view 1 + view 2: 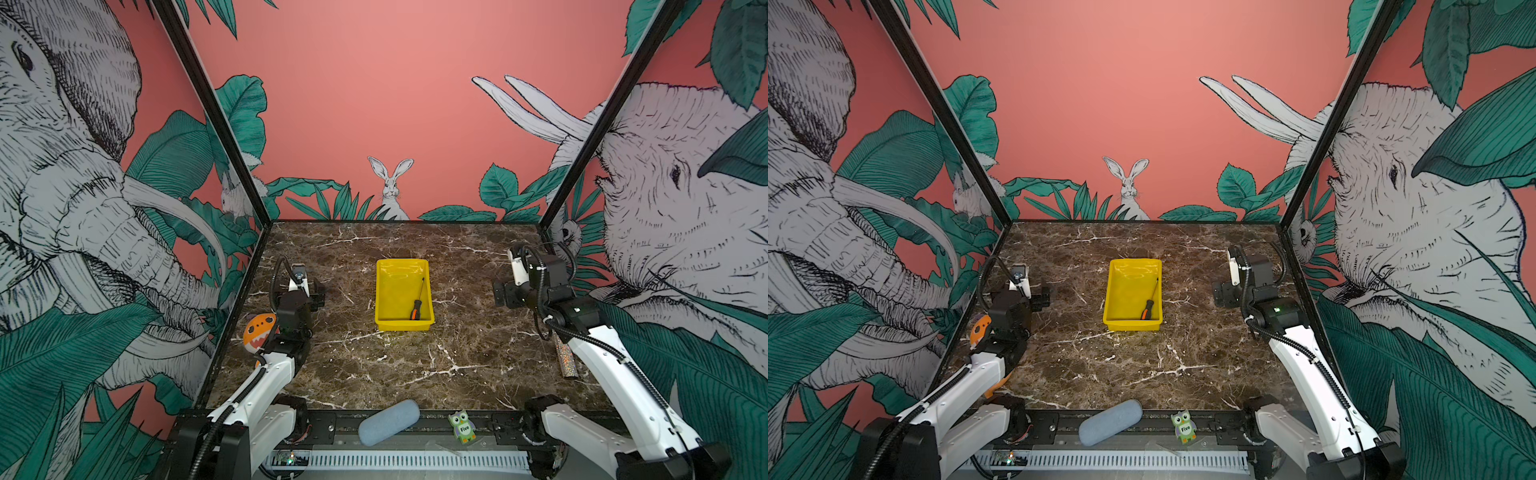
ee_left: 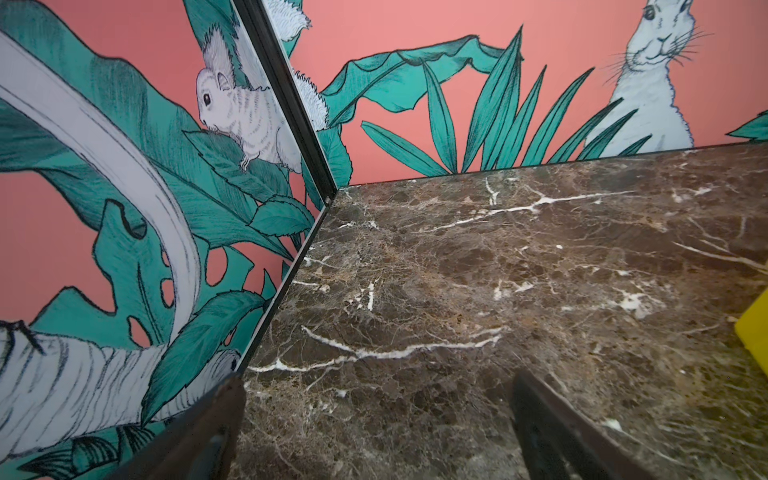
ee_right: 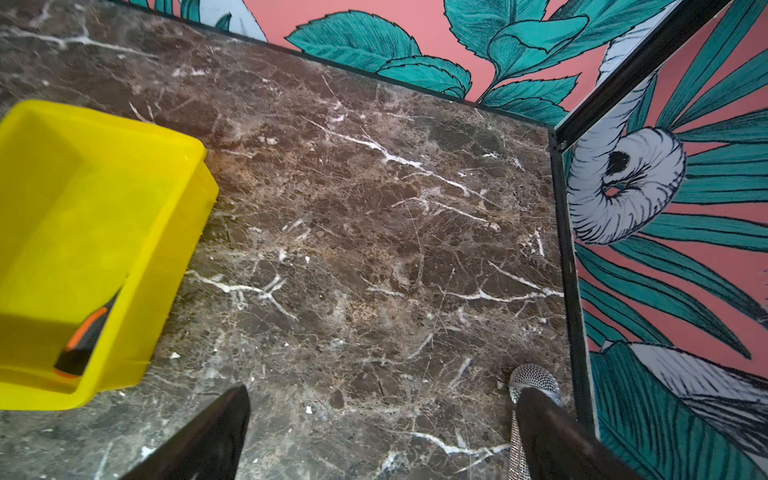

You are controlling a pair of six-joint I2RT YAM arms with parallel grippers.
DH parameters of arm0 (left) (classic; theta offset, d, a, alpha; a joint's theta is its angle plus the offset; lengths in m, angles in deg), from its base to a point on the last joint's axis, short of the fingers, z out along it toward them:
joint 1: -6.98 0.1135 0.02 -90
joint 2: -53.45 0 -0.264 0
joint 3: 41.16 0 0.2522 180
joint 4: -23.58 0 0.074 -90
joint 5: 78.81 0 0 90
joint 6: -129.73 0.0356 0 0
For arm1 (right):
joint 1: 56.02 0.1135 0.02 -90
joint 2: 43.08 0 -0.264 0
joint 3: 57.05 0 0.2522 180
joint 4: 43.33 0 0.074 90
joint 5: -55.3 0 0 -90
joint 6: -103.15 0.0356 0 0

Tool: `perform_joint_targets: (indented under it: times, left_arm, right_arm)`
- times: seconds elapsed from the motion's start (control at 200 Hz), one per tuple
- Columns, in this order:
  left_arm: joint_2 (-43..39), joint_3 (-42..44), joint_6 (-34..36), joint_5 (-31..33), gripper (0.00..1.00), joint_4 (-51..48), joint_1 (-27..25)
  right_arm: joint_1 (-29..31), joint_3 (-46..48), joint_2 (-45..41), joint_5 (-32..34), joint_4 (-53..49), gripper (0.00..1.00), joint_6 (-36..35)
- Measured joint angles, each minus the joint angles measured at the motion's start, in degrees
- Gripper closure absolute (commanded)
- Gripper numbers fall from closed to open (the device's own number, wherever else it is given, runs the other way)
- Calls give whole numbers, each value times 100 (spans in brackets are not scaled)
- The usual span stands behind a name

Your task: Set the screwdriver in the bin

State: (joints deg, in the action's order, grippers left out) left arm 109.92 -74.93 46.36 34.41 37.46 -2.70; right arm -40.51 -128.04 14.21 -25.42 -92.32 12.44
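Nearest me, on the black front rail, a grey-blue case [image 1: 388, 422] lies beside a small green owl figure [image 1: 462, 426]; neither belongs to this job.

The left claw [image 2: 378, 386] is spread wide with nothing between its fingers, hanging over bare counter [image 1: 374, 365] near the left wall. An orange toy with a toothy grin [image 1: 259, 330] sits just beside that arm. The right claw [image 3: 384, 395] is spread and empty too, near the right wall. A glittery silver cylinder [image 3: 534, 376] lies close by one of its fingers; whether they touch I cannot tell.

Out from both, in the middle of the counter, stands the yellow bin [image 1: 402, 325]. The screwdriver [image 1: 418, 299] lies inside it, along the wall on the right arm's side, with its handle at the near end and its shaft pointing away.

To my eye the placing is done and only parking the arms is left. Doing that well means keeping both claws spread and lifting before travelling. Neither should sweep toward the bin, which looks light enough to slide. The right arm should rise straight off the cylinder so it does not roll, and the left should mind the toy.
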Motion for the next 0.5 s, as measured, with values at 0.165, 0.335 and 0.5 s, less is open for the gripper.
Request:
perform_joint_targets:
  times: [0.165, 0.335, 0.5]
  left_arm:
    - [214, 68, -11, -197, 0, 234, 111]
    - [435, 68, -39, -398, 0, 514, 116]
    - [761, 68, -42, -540, 0, 782, 116]
  right_arm:
    - [-11, 435, -70, 431, 212, 1, -160]
    - [-146, 1456, -376, 643, 1268, 1, -234]
    - [-299, 2577, -376, 713, 2844, 1, -251]
